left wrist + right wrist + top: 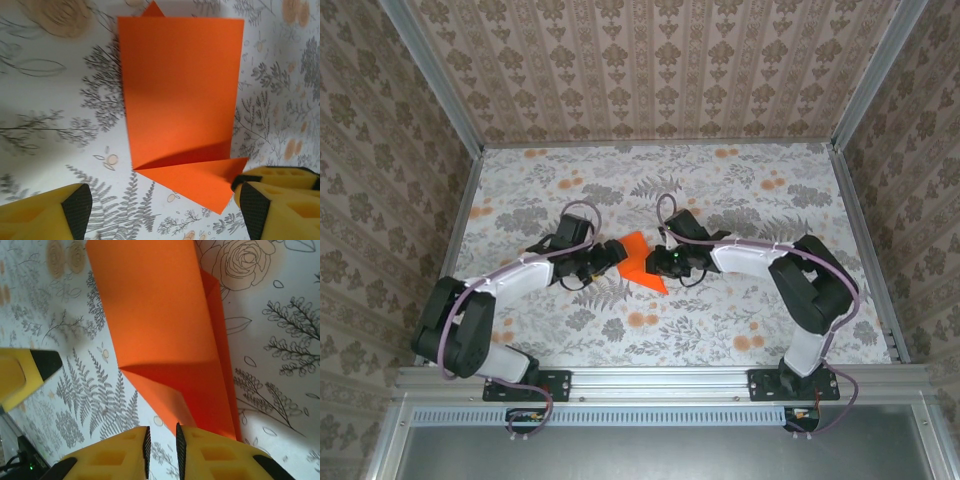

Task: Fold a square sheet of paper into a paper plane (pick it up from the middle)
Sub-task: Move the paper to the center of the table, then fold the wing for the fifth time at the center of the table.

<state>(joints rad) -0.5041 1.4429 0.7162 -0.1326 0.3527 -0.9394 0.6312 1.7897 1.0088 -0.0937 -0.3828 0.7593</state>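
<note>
The square sheet of paper (638,259) is vivid orange and creased, lying mid-table between both grippers. In the left wrist view one panel of the paper (180,90) stands up from a crease and a triangular flap lies flat on the cloth. My left gripper (611,255) (165,214) is open wide, with its right finger (257,207) at the flap's corner. My right gripper (659,263) (162,450) has its jaws almost together, and only cloth shows in the slit. The edge of the paper (155,315) runs under its right finger (215,455). No paper plane shape is formed.
A floral tablecloth (740,190) covers the table. Patterned walls (650,60) close in the back and both sides, with metal posts at the corners. A metal rail (660,380) runs along the near edge by the arm bases. The left gripper's yellow finger (30,372) shows in the right wrist view.
</note>
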